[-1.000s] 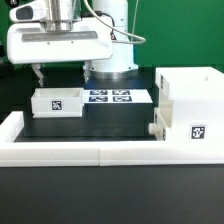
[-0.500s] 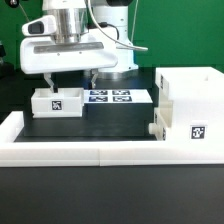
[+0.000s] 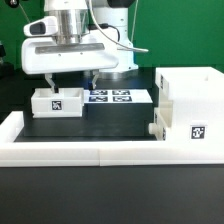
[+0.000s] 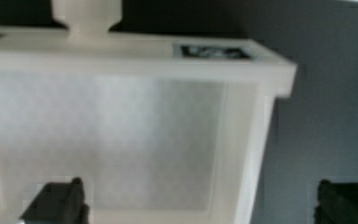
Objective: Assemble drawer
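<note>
A small white open-topped tray (image 3: 57, 101) with a square tag on its front sits on the black table at the exterior view's left. My gripper (image 3: 68, 82) hangs just above it, open and empty. In the wrist view the tray (image 4: 123, 130) fills the picture, its knob (image 4: 83, 18) at one end. My gripper (image 4: 202, 200) straddles one side wall of the tray: one fingertip (image 4: 55, 200) is over the tray's inside, the other is over the dark table. The tall box shell (image 3: 190, 100) stands at the exterior view's right, with a second small white part (image 3: 157, 130) against its side.
The marker board (image 3: 115, 97) lies flat between the tray and the shell. A low white border wall (image 3: 70, 150) runs along the front and the left side of the table. The robot's base (image 3: 112, 60) stands behind.
The gripper has come down and shifted toward the exterior view's right, over the small tray. In the last half second it has barely moved. The tray has not moved.
</note>
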Robot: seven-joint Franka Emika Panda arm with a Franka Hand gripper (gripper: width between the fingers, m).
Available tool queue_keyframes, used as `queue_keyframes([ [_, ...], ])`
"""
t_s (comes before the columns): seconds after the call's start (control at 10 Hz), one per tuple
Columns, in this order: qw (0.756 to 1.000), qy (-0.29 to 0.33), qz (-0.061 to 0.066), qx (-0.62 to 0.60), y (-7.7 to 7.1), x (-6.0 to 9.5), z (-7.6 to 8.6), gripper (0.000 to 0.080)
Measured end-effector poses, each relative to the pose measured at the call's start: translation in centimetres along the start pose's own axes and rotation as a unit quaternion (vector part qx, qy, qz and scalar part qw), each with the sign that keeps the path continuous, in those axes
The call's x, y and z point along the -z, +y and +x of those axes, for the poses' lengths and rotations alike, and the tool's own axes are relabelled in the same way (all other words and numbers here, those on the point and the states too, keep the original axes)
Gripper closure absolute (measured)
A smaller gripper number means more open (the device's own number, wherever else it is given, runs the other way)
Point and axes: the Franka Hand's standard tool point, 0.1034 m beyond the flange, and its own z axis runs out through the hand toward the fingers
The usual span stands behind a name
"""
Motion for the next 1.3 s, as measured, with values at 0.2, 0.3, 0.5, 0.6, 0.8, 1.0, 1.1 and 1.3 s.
queue_keyframes([
  [0.2,1.000,0.001,-0.005,0.003,-1.0,-1.4,-1.5,0.0150],
  [0.3,1.000,0.001,-0.006,0.006,-1.3,-1.9,-1.7,0.0150],
  [0.5,1.000,0.003,-0.008,0.005,-1.3,-2.8,-2.0,0.0150],
  [0.6,1.000,0.003,-0.009,0.007,-1.4,-3.0,-2.1,0.0150],
  [0.8,1.000,0.007,-0.011,0.007,-1.4,-3.1,-2.0,0.0150],
  [1.0,1.000,0.009,-0.013,0.007,-1.4,-3.2,-1.9,0.0150],
  [1.1,1.000,0.011,-0.014,0.007,-1.3,-3.2,-1.9,0.0268],
  [1.3,1.000,0.011,-0.013,0.008,-1.3,-3.2,-1.9,0.0553],
])
